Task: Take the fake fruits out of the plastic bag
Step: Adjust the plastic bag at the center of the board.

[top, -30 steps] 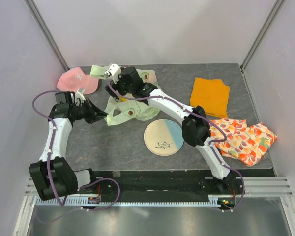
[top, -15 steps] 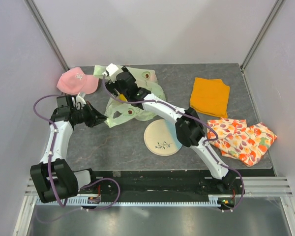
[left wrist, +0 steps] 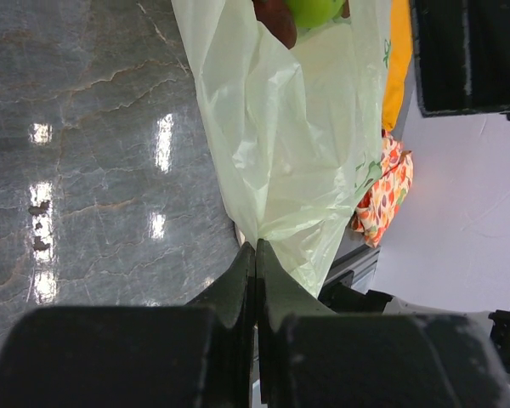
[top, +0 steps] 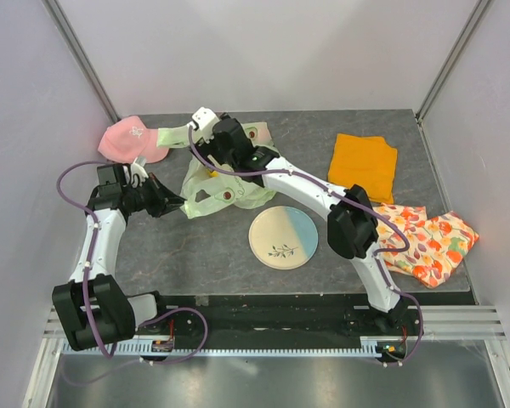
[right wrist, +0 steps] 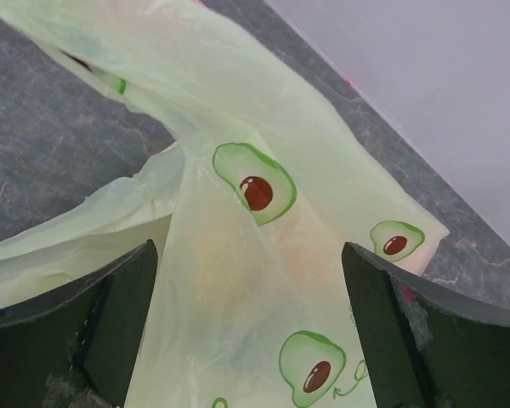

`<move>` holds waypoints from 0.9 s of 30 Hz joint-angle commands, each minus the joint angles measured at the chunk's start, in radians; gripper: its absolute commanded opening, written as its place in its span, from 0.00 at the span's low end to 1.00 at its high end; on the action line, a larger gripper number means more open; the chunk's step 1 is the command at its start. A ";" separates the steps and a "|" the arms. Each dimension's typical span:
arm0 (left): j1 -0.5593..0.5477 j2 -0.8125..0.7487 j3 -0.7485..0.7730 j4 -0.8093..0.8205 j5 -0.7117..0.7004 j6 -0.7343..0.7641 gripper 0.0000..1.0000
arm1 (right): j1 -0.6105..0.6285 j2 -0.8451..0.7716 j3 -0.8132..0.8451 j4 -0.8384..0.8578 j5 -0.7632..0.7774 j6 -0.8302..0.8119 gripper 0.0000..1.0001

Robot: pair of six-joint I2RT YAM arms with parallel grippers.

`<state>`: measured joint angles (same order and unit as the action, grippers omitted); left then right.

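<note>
The left gripper [left wrist: 255,253] stood nearest to the arm bases, its fingers pressed together on a fold of the plastic bag [top: 242,195] at the bag's left edge, well above the table [top: 195,255]. The bag lay crumpled at the middle-left of the table, and its film ran away from the pinch point toward the far side. In the left wrist view a green fruit [left wrist: 316,8] and a dark fruit [left wrist: 276,21] lay touching each other at the far end of the film, but the view did not show whether they were inside the bag or at its mouth. The right gripper [right wrist: 248,280] hung over the far part of the bag with its fingers spread wide and nothing between them but film below. The film was judged thin, soft and very light, so it would bunch and slide rather than hold a shape; it was best taken at an edge or a loop handle. The fruits were judged rigid, smooth and light, liable to roll once free, and best gripped across the widest part. The table surface was grey, hard and glossy. A plate [top: 282,223] lay just beyond the bases, a patterned cloth [top: 425,242] at the right edge, an orange cloth [top: 363,167] farther back, and a pink cap [top: 129,140] at the far left corner. Pale walls [top: 263,51] enclosed the table.
</note>
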<state>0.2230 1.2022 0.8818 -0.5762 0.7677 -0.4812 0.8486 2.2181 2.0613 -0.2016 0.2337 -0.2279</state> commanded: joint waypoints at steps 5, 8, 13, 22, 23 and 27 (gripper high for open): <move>0.006 0.013 0.039 0.036 0.022 -0.005 0.02 | 0.013 0.055 0.083 -0.051 -0.085 0.033 0.98; 0.006 0.019 0.042 0.038 0.024 -0.005 0.02 | 0.032 0.078 0.063 -0.039 0.008 -0.004 0.98; 0.004 0.062 0.087 0.033 0.033 0.003 0.02 | 0.014 0.156 0.077 0.066 0.266 -0.070 0.89; -0.091 0.315 0.459 -0.024 -0.085 0.082 0.02 | -0.141 0.216 0.334 0.162 0.254 -0.058 0.09; -0.109 0.339 0.509 -0.031 -0.090 0.098 0.02 | -0.167 0.213 0.355 0.160 0.239 -0.047 0.10; -0.181 0.506 0.776 -0.065 -0.103 0.171 0.02 | -0.244 0.145 0.399 0.156 0.142 0.079 0.08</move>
<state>0.0937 1.6112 1.4437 -0.6277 0.6830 -0.4232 0.6693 2.4763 2.3791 -0.1139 0.4393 -0.2611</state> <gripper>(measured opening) 0.025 0.097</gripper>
